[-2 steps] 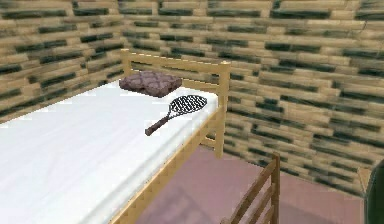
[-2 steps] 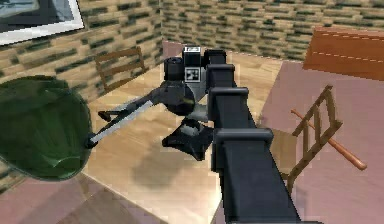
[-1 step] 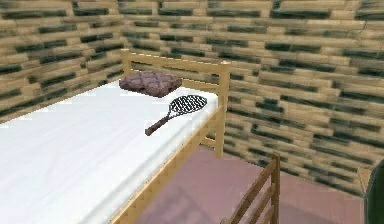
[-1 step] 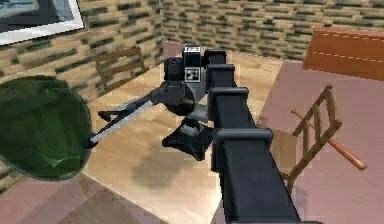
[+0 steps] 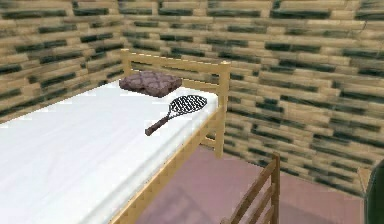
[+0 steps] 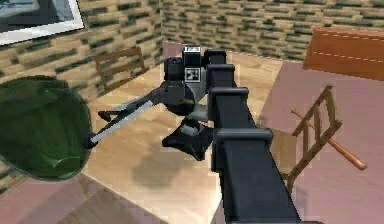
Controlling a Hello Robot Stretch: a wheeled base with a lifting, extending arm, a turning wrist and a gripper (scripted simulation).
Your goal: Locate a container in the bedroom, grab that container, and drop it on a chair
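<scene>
Dark green container point(image 6: 40, 120) on the arm side view's left, right at the tips of your gripper point(image 6: 100, 130); the gripper holds it; pull away on a poor hold and it could drop to the floor; wooden chair point(image 6: 122, 65) beyond, by the brick wall; overreach and you may shove it; arm point(image 6: 240, 150) in the middle; second chair point(image 6: 318, 125) on the right, a reddish stick point(image 6: 350, 158) by it; a careless turn of the base could clip either.
</scene>
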